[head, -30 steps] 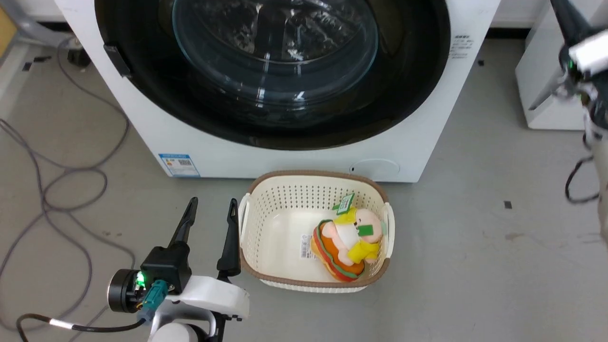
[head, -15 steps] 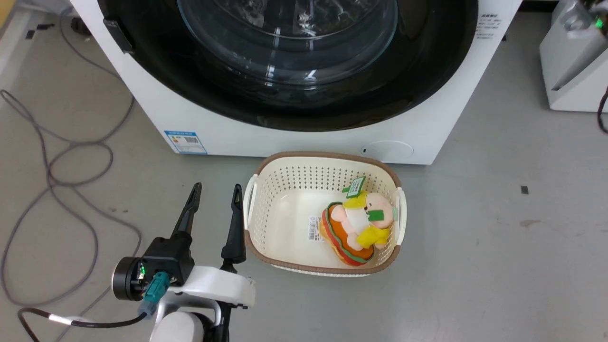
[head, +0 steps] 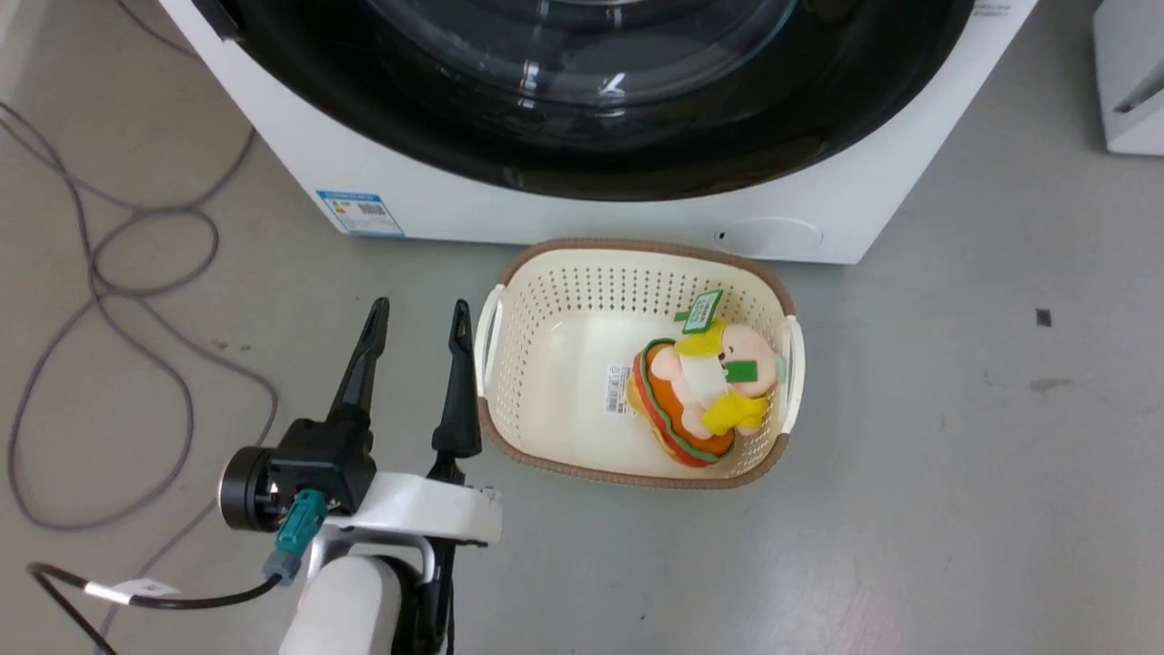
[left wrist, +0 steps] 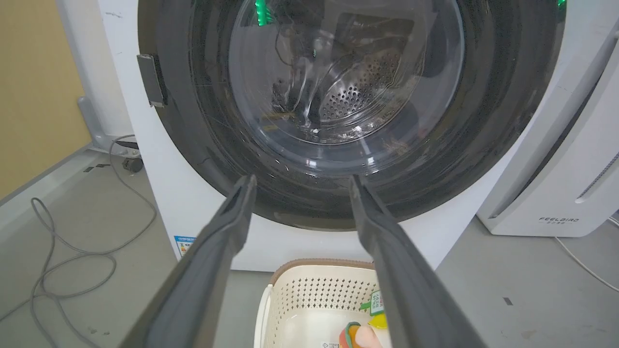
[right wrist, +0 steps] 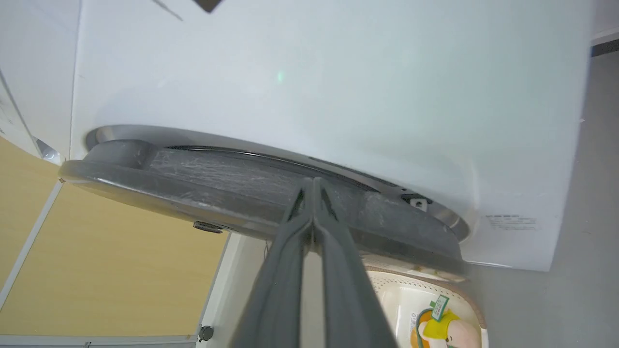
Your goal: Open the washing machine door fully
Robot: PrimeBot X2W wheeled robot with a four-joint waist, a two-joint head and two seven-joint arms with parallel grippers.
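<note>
Left claw (head: 419, 309) sits low over the grey floor (head: 955, 509), fingers apart with nothing between them, pointing toward the washing machine (head: 582, 218). Its right finger is just beside the left handle of the cream laundry basket (head: 582, 282); touching or not, I cannot tell. The washing machine door (head: 637, 155) is the glossy black disc with the clear glass bowl, filling the machine's front, and it stands ajar, with a gap between it and the white front. In my left wrist view the perforated steel drum (left wrist: 360, 92) shows through the glass, and a small dark latch tab (left wrist: 151, 79) sits on the door's left rim. Right claw (right wrist: 312, 186) is up at the side of the machine, fingers pressed together, tips against the outline of the door's grey rim, seen edge-on; real contact I cannot tell. The basket stands on the floor right in front of the machine, below the door, with a burger-shaped plush toy (head: 705, 391) with green tags lying in its right half. Blue label sticker (head: 359, 212) is low left on the machine front. Grey cables (head: 118, 273) loop on the floor at left. White FEELBIRD appliance (left wrist: 556, 193) stands right of the machine.
</note>
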